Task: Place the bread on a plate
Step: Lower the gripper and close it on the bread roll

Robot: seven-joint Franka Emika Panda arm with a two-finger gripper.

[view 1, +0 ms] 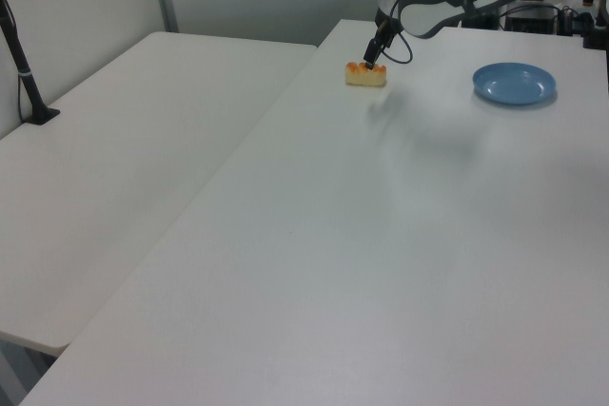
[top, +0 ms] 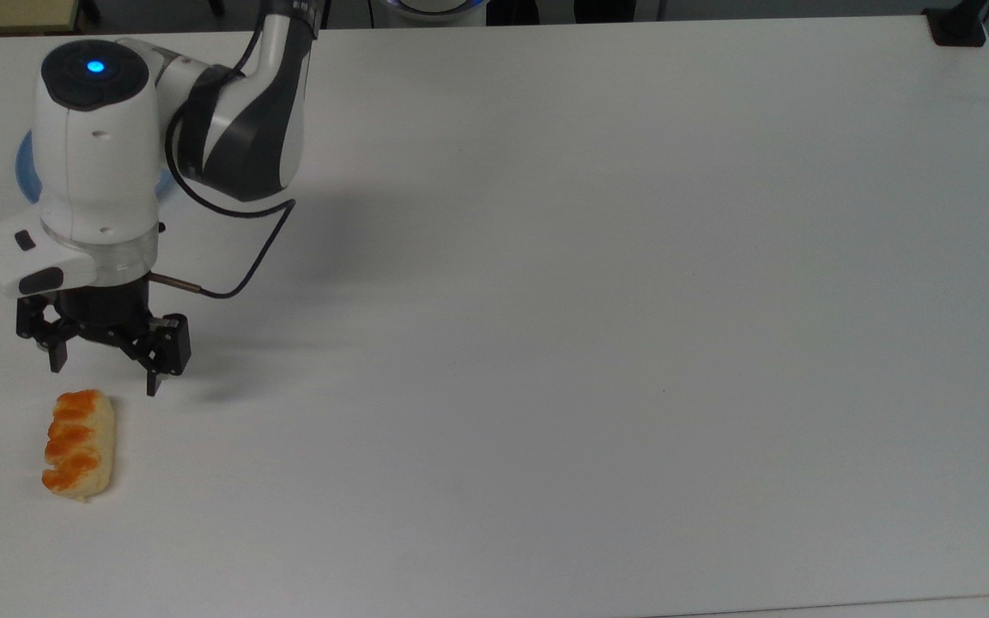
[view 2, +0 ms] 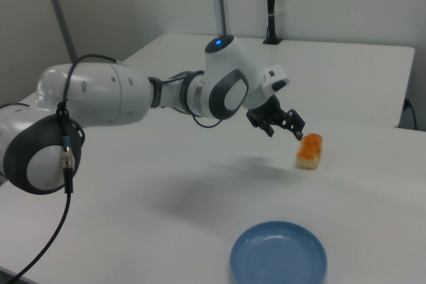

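Well, 1 plate (view 2: 279,256) is sitting nearest in the right view w/ nothing lying in it, light blue, raised rim; in the top view the arm (top: 237,120) is covering most of it. Beyond the plate, 1 gripper (top: 105,371) is hanging over the table (top: 589,300), fingers spread wide apart, gripping nothing, approx. just short of the bread. Farther from the plate again, 1 bread (top: 79,445) is lying flat on the table, well apart from the plate, orange-brown stripes facing up. In the left view the gripper (view 1: 372,56) is showing right above the bread (view 1: 365,74), plate (view 1: 515,83) off toward the left view's right.
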